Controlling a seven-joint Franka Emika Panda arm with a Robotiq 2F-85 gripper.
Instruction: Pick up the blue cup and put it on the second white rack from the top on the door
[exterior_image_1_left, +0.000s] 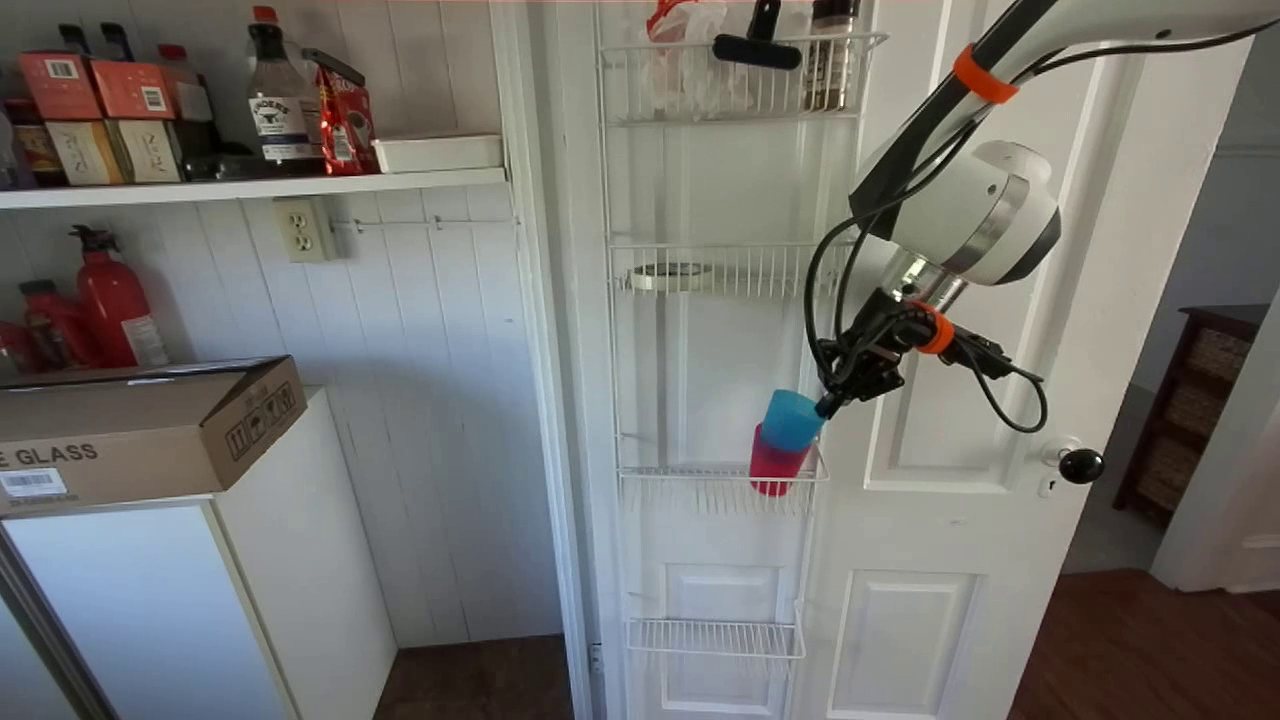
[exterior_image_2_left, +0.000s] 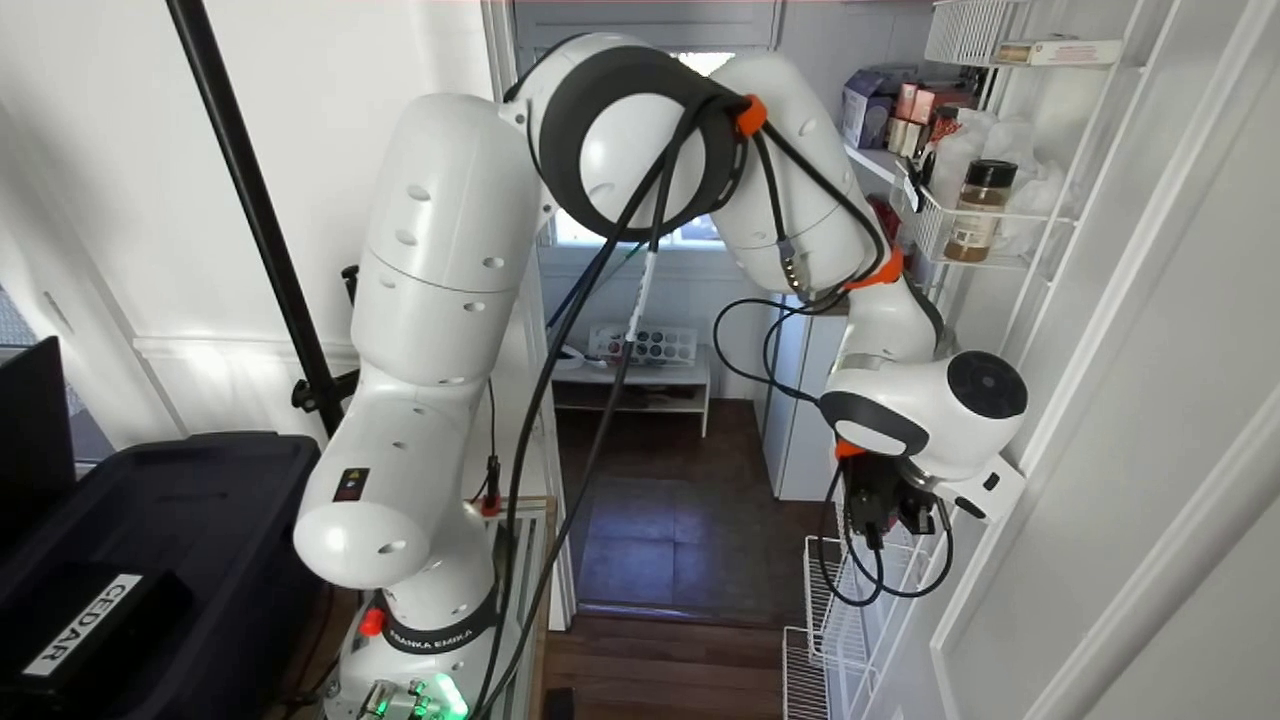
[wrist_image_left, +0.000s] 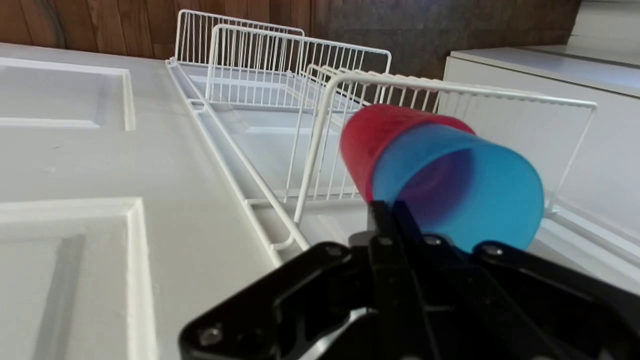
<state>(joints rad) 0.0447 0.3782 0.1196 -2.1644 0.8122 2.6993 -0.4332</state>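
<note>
The blue cup (exterior_image_1_left: 793, 420) is nested in the pink-red cup (exterior_image_1_left: 772, 462), both tilted. They also show in the wrist view, the blue cup (wrist_image_left: 505, 195) with its open mouth towards the camera and the pink-red cup (wrist_image_left: 367, 145) around its lower part. My gripper (wrist_image_left: 390, 204) is shut on the blue cup's wall, one finger inside and one outside. The pink-red cup's lower end is at a lower white rack (exterior_image_1_left: 700, 475); I cannot tell whether it rests there. The second white rack (exterior_image_1_left: 770, 268) is higher on the door (exterior_image_1_left: 955, 545). Both cups are mostly hidden in an exterior view.
A round ring (exterior_image_1_left: 670, 277) sits on the second rack. Above it a deep wire basket (exterior_image_1_left: 690, 118) holds a plastic bag and a spice jar (exterior_image_2_left: 978, 210). Another rack (exterior_image_1_left: 715, 637) is near the bottom. A dark knob (exterior_image_1_left: 1080, 466) sticks out at the right.
</note>
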